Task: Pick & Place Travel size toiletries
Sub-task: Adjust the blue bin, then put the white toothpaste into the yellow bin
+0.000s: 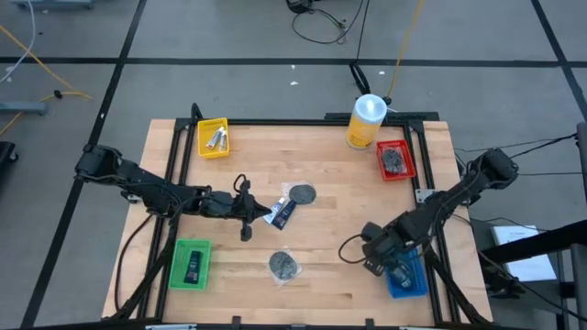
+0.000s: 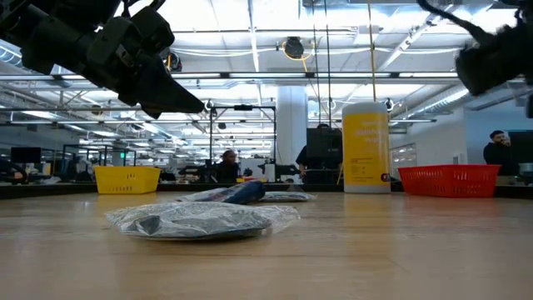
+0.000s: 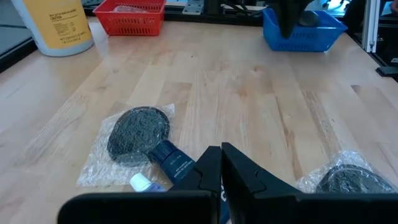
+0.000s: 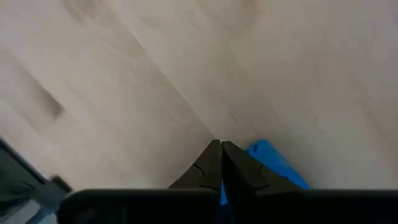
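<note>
1. Four toiletries left loose mid-table: a wrapped grey disc (image 1: 302, 194) toward the far side, a dark-blue tube and a white tube (image 1: 283, 213) lying against it, and a second wrapped disc (image 1: 284, 265) nearer the front edge.
2. Already sorted, judging by the trays: pale tubes in the yellow tray (image 1: 213, 138), grey discs in the red tray (image 1: 395, 161), a black pack in the green tray (image 1: 192, 264).
3. Left gripper (image 1: 246, 213) hanging just beside the tubes, fingers pressed together with nothing between them, as seen in the left wrist view.
4. Right gripper (image 1: 378, 255) moving beside the blue tray (image 1: 410, 280), fingers likewise closed and empty in its wrist view.
5. Likely step in hand: taking a tube with the left gripper.
6. To do it well:
   - Spread the fingers before dropping.
   - Straddle the tube body (image 3: 171, 163) across its narrow width, away from the disc's clear wrap (image 3: 127, 146).
   - Avoid catching the plastic film, which could drag the disc along.
   - Lift straight up before travelling.
</note>
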